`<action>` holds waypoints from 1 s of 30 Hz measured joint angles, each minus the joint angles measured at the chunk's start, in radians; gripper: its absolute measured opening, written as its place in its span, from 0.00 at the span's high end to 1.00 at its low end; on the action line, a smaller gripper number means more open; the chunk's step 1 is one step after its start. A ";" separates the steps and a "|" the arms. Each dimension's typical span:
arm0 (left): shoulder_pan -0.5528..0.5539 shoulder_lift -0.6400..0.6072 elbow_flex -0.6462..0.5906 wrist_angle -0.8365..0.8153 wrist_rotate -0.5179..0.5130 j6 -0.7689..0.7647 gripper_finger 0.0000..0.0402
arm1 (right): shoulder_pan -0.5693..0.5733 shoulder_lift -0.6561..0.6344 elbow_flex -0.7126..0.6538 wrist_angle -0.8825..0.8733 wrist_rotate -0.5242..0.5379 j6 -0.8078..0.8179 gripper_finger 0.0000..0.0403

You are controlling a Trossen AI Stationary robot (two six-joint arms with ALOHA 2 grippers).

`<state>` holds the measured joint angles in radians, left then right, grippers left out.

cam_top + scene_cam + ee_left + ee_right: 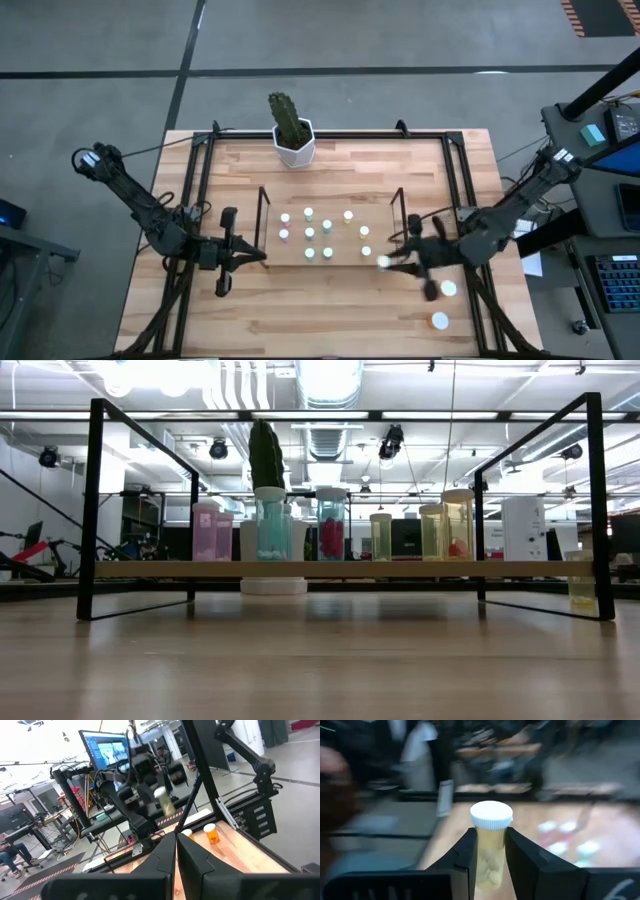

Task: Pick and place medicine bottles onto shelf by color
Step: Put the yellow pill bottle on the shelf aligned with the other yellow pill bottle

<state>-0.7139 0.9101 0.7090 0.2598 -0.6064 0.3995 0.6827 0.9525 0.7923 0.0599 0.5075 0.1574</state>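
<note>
Here, the right gripper [490,857], clamped on a yellowish bottle [490,845], hovers right of the shelf [330,262] while the left gripper [255,255] waits, fingers together.

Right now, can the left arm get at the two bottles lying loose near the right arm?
Probably not. The two loose bottles lie on the far right, past the shelf and the right gripper, which holds a yellowish bottle. The left gripper waits shut.

The left gripper [176,851] has its fingers pressed together. Beyond them the right gripper [150,795] holds what looks like a yellowish bottle [163,802], blurred. Two orange bottles [212,833] stand on the wooden table [250,852].
</note>
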 joint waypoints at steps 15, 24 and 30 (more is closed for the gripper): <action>0.007 0.171 0.000 0.205 0.027 -0.132 0.94 | -0.006 0.463 0.060 0.855 0.348 -0.466 0.81; 0.079 0.467 0.009 0.650 0.036 -0.132 0.57 | -0.020 0.570 0.195 0.857 0.198 -0.490 0.81; 0.144 0.598 0.040 0.763 0.170 -0.217 0.46 | -0.020 0.615 0.260 0.790 0.191 -0.482 0.81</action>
<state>-0.5703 1.5084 0.7485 1.0224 -0.4367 0.1825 0.6624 1.5674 1.0524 0.8500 0.6988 -0.3249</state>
